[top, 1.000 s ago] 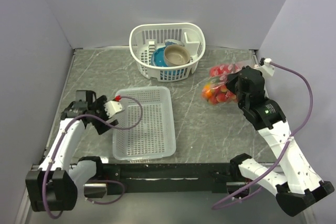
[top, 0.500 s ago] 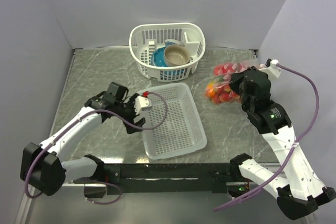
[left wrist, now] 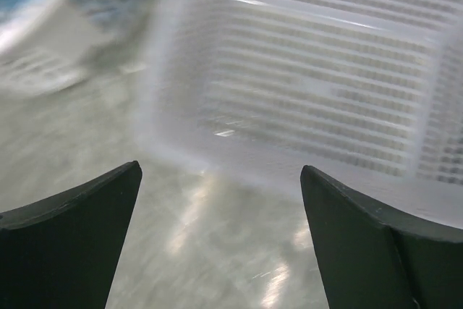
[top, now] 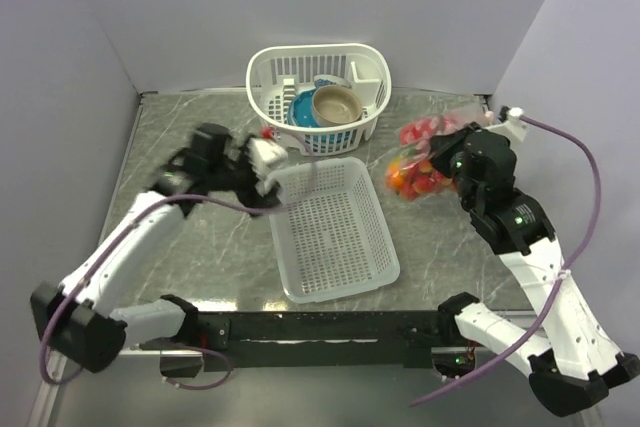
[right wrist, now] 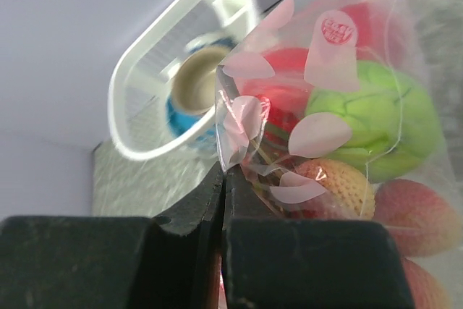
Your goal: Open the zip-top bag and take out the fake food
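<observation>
Pinching the zip-top bag point(right wrist: 318, 135) by a film edge with the right gripper point(right wrist: 223, 179), clamped tight on the plastic, up at the table's back right. Packed inside, none out yet: the fake food point(right wrist: 376, 117), red, green, orange, one pale strawberry. Spread wide on nothing over at the left gripper point(left wrist: 221, 171), hovering by the rim of the shallow mesh tray point(top: 335, 232). Lying well off to that gripper's right, across the tray, far nearer the right arm. Can't tell the bag's long axis or where the zip runs. Probably calling for a reach across to the opposite lip. Nested in the deep white basket point(top: 268, 97) at the back: a blue bowl point(top: 300, 109) and a tan bowl point(top: 335, 104).
</observation>
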